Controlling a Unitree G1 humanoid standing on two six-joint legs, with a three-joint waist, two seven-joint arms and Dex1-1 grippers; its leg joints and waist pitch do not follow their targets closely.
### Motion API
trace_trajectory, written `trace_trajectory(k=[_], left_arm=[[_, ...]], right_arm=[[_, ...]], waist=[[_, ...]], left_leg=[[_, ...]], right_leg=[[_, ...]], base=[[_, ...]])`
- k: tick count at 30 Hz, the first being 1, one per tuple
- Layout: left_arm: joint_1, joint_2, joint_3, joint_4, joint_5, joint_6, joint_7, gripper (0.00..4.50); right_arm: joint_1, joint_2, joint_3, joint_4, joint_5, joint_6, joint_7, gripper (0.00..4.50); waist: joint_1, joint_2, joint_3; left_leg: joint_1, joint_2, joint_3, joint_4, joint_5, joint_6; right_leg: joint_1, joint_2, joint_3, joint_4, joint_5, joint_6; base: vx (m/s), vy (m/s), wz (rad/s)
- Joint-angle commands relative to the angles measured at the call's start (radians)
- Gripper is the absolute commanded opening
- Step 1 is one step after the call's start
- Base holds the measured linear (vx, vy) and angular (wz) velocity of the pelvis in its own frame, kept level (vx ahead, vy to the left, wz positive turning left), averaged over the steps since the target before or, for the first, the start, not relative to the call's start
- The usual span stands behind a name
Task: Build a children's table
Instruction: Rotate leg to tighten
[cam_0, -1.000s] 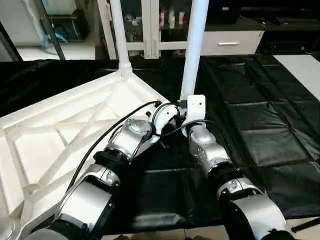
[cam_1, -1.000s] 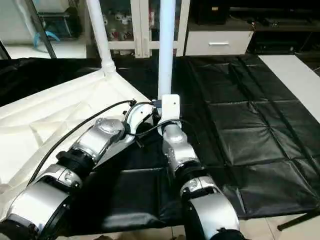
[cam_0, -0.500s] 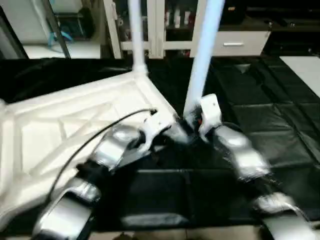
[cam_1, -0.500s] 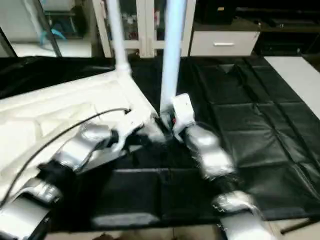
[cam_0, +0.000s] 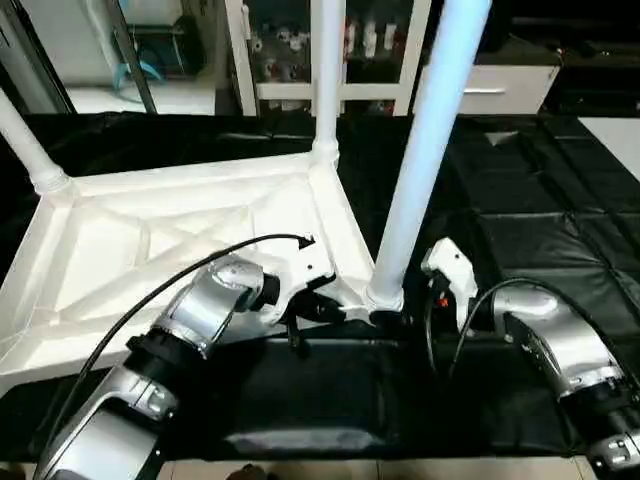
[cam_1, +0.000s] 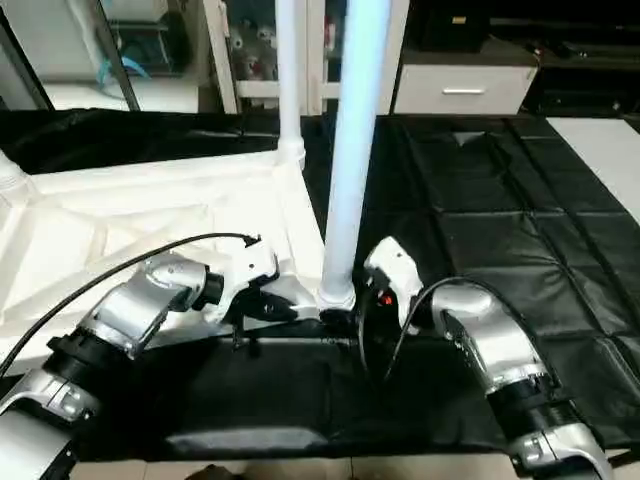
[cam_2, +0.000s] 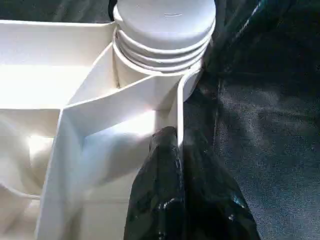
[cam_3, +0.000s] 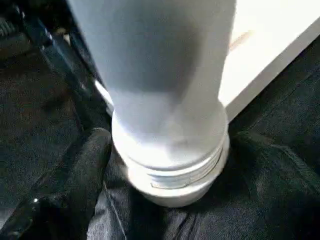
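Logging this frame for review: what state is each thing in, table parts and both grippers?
Table top: upside down, ribbed underside up.
Near leg: upright in its corner socket.
Far leg: upright in its socket.
Left-corner leg: standing in its socket.
Left gripper: jaws shut on the top's rim.
Right gripper: jaws open around near leg's base.

A worktop (cam_0: 540, 230) under quilted black sheeting carries the children's table (cam_0: 130, 250), which lies upside down on it, ribbed underside up, legs (cam_0: 425, 150) rising from its corner sockets. The black cover wrinkles beside the near corner.
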Motion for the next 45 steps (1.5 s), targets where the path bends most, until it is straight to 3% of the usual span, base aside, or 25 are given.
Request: trace_trajectory(k=[1,8,12,19,24,27,33,38,42,45], left_arm=[[0.008,0.001,-0.027,-0.032,-0.01,0.009,-0.037,0.0],[0.017,0.009,-0.025,-0.048,-0.005,0.023,-0.029,0.0],[0.018,0.012,-0.025,-0.048,-0.003,0.028,-0.034,0.0],[0.018,0.008,-0.032,-0.055,-0.003,0.036,-0.033,0.0],[0.009,0.003,-0.036,-0.04,0.002,0.027,-0.03,0.0],[0.001,0.007,-0.031,-0.033,0.003,0.024,-0.031,0.0],[0.005,0.015,-0.031,-0.043,0.004,0.029,-0.031,0.0],[0.032,0.02,-0.027,-0.072,-0.003,0.046,-0.024,0.0],[0.037,0.012,-0.016,-0.068,-0.006,0.049,-0.002,0.0],[0.019,-0.019,0.007,-0.029,-0.001,0.051,0.057,0.0]], right_arm=[[-0.002,-0.002,0.002,-0.022,-0.005,-0.009,-0.004,4.17],[-0.009,0.035,-0.025,-0.02,0.014,-0.03,0.015,4.17],[-0.02,0.043,-0.039,-0.016,0.032,-0.025,0.028,4.17],[-0.013,0.038,-0.039,-0.012,0.03,-0.024,0.061,3.48],[0.0,0.024,-0.025,-0.011,0.024,-0.029,0.087,3.07],[-0.005,0.022,-0.019,0.01,0.006,-0.044,0.104,2.74],[-0.01,0.024,-0.018,0.014,0.004,-0.043,0.115,2.63],[0.003,0.035,-0.01,0.015,0.0,-0.044,0.116,2.63],[-0.005,0.083,-0.038,0.052,-0.011,-0.051,0.015,2.62],[-0.014,0.161,-0.081,0.093,-0.028,-0.052,-0.155,2.62]], waist=[[-0.003,-0.005,-0.066],[0.001,-0.003,-0.065],[0.002,-0.004,-0.066],[0.005,-0.002,-0.067],[0.01,-0.013,-0.068],[0.014,-0.005,-0.068],[0.015,-0.017,-0.069],[0.015,-0.013,-0.069],[0.012,-0.015,-0.067],[0.001,-0.016,-0.062]], left_leg=[[0.013,0.055,-0.02,-0.07,-0.16,0.065],[0.016,0.057,-0.02,-0.073,-0.192,0.055],[0.015,0.056,-0.019,-0.072,-0.174,0.058],[0.016,0.055,-0.019,-0.07,-0.167,0.061],[0.016,0.056,-0.017,-0.069,-0.151,0.07],[0.017,0.056,-0.018,-0.067,-0.147,0.071],[0.015,0.056,-0.017,-0.066,-0.128,0.082],[0.014,0.056,-0.017,-0.066,-0.125,0.084],[0.015,0.054,-0.016,-0.066,-0.141,0.078],[0.012,0.051,-0.019,-0.074,-0.189,0.043]], right_leg=[[0.05,-0.061,0.046,-0.064,-0.14,-0.229],[0.047,-0.063,0.047,-0.069,-0.194,-0.219],[0.049,-0.061,0.047,-0.065,-0.156,-0.224],[0.05,-0.06,0.046,-0.063,-0.139,-0.232],[0.05,-0.061,0.047,-0.062,-0.143,-0.229],[0.049,-0.062,0.047,-0.061,-0.145,-0.229],[0.051,-0.064,0.047,-0.058,-0.138,-0.23],[0.05,-0.064,0.047,-0.058,-0.144,-0.227],[0.048,-0.063,0.048,-0.062,-0.175,-0.221],[0.047,-0.062,0.047,-0.071,-0.27,-0.195]], base=[[0.0,0.0,0.0],[0.0,0.0,0.0],[0.0,0.0,0.0],[0.0,0.0,0.0],[0.0,0.0,0.0],[0.0,0.0,0.0],[0.0,0.0,0.0],[0.0,0.0,0.0],[0.0,0.0,0.0],[0.0,0.0,0.0]])
